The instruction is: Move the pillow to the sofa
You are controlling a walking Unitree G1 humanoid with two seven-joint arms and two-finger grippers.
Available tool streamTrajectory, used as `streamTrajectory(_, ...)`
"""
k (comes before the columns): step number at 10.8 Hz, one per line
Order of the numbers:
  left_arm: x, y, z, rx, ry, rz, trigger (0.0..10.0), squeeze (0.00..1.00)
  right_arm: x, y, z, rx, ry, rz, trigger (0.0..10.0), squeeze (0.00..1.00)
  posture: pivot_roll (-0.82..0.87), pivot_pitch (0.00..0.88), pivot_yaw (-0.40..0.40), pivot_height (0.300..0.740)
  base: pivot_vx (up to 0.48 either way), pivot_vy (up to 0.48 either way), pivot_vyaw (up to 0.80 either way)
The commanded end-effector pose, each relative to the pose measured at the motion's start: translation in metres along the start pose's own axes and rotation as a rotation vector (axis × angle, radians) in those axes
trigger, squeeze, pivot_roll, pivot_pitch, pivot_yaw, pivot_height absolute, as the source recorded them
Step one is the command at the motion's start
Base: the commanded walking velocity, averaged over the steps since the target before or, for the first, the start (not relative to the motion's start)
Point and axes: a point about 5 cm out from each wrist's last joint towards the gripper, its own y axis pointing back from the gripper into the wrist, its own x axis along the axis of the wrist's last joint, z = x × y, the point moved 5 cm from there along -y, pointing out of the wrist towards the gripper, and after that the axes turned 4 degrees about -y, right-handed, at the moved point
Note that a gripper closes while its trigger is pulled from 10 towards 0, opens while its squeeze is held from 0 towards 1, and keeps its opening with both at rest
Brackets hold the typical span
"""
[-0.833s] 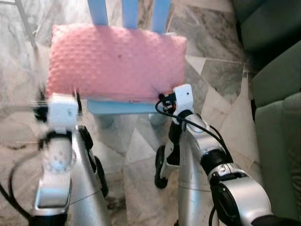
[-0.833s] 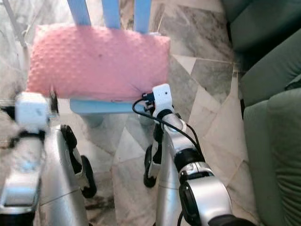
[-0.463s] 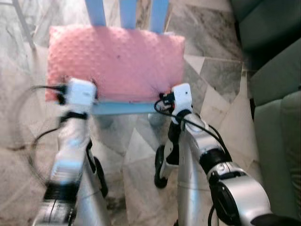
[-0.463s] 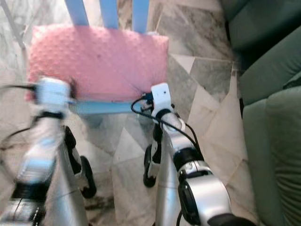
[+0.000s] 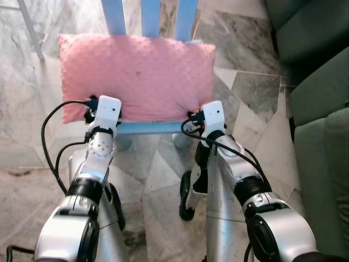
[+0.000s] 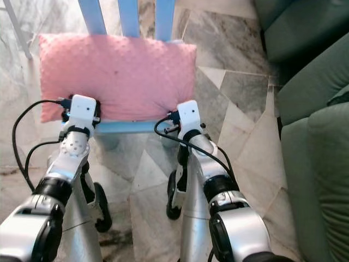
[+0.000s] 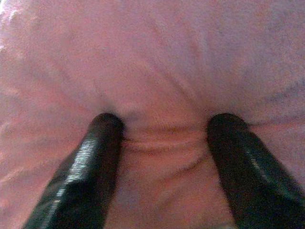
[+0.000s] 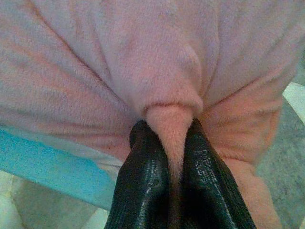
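A pink pillow [image 5: 136, 76] lies on the seat of a light blue chair [image 5: 147, 126], in the upper centre of the head views. The green sofa [image 5: 322, 164] stands along the right edge of the frame, on a marble floor [image 5: 163, 180].

The right gripper [image 8: 174, 138] is at the lower right corner of the pillow, its two black fingers closed together on a pinched fold of the fabric. The left gripper [image 7: 164, 126] is at the lower left edge of the pillow; its fingers [image 7: 95, 148] stand apart and their tips press into the soft surface.
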Motion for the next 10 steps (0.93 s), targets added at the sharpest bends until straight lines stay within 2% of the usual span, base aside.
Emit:
streamTrajectory(1, -0.0465, 0.0189, 0.0211, -0.073, -0.024, -0.157, 0.0, 0.0, -0.0369, 0.0139, 0.0124, -0.045, -0.021, -0.123, 0.0, 0.0, -0.03, 0.515, -0.152, 0.482, 0.0, 0.0, 0.0)
streamTrajectory(3, -0.0453, 0.0181, 0.0254, -0.087, -0.023, -0.137, 0.0, 0.0, -0.0334, 0.0109, 0.0096, -0.04, -0.019, -0.118, 0.0, 0.0, -0.03, 0.501, -0.148, 0.482, 0.0, 0.0, 0.0)
streamTrajectory(4, -0.0472, 0.0174, 0.0245, -0.078, 0.002, -0.152, 0.0, 0.0, -0.0319, 0.0097, 0.0083, -0.037, -0.019, -0.116, 0.0, 0.0, -0.02, 0.497, -0.147, 0.482, 0.0, 0.0, 0.0)
streamTrajectory(10, -0.0462, 0.0116, 0.0178, -0.076, -0.012, -0.15, 0.0, 0.0, -0.0289, 0.0076, 0.012, -0.051, -0.008, -0.112, 0.0, 0.0, -0.02, 0.46, -0.133, 0.482, 0.0, 0.0, 0.0)
